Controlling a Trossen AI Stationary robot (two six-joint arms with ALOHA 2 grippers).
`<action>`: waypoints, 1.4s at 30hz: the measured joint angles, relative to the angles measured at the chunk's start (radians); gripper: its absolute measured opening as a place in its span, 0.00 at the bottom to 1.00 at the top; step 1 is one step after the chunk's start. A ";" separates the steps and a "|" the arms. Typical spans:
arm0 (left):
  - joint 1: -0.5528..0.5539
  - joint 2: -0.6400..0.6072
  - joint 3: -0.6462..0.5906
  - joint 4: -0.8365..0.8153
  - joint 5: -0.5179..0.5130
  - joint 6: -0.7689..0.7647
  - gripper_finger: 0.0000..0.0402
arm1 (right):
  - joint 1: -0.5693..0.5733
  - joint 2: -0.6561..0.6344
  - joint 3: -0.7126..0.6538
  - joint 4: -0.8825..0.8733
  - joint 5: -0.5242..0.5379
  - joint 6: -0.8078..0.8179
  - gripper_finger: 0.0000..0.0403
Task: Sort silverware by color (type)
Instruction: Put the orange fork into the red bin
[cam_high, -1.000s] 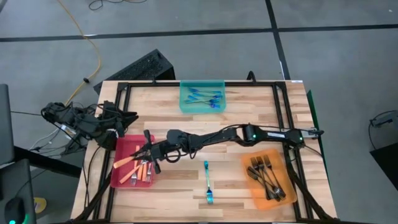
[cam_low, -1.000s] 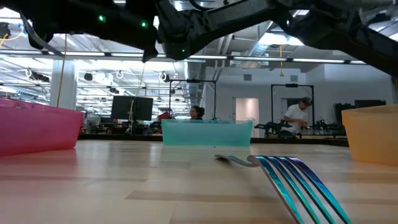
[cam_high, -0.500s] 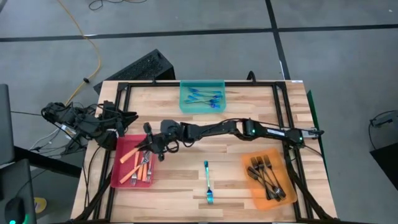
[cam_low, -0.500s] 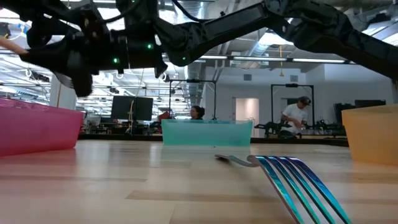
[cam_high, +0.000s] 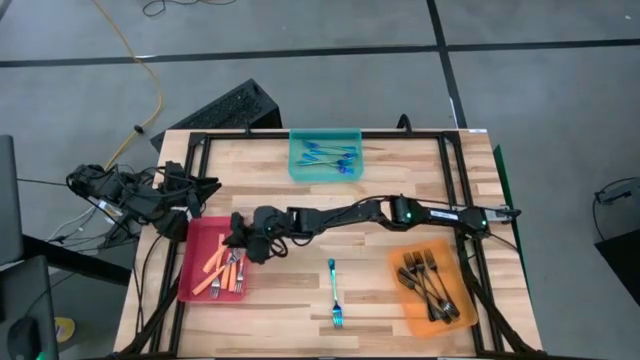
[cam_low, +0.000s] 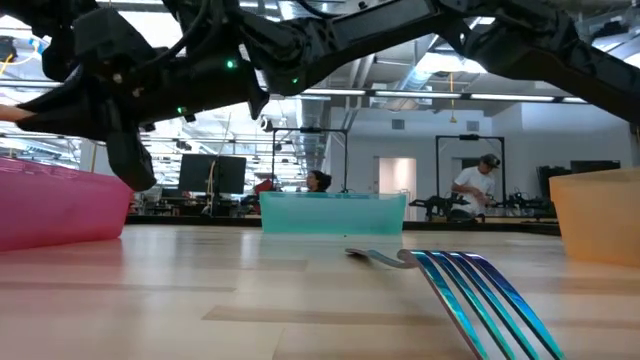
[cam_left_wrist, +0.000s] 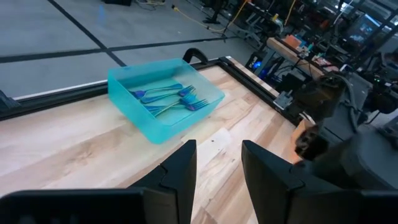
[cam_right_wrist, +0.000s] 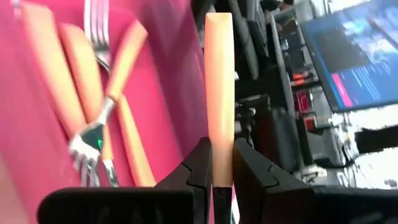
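The right tool (cam_high: 238, 240) is stretched way across the counter (cam_high: 400, 165) and sits over the red tray (cam_high: 195, 268) at the lower left of the high view, clenched on an orange-handled fork (cam_right_wrist: 219, 93); the wrist view shows the handle pinched between its fingers. More orange forks (cam_high: 228, 272) lie in that tray. The blue forks (cam_high: 330, 155) are in the teal tray (cam_high: 325, 172) at top centre, and the dark forks (cam_high: 428, 282) are piled in the orange tray (cam_high: 405, 300) at lower right. One teal fork (cam_high: 334, 292) lies loose on the wood, bottom centre. The left tool (cam_left_wrist: 217, 162) is parked at the left edge, fingers apart and grasping nothing.
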 joint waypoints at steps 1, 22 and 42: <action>0.000 0.000 0.000 0.000 0.000 0.000 0.28 | 0.005 0.000 0.000 -0.008 0.000 -0.016 0.16; 0.000 0.000 0.000 0.000 -0.001 -0.011 0.28 | 0.020 0.000 0.000 -0.189 0.022 -0.200 0.16; 0.000 0.000 -0.001 -0.054 0.000 -0.038 0.28 | 0.016 -0.002 0.002 -0.212 0.037 -0.262 0.16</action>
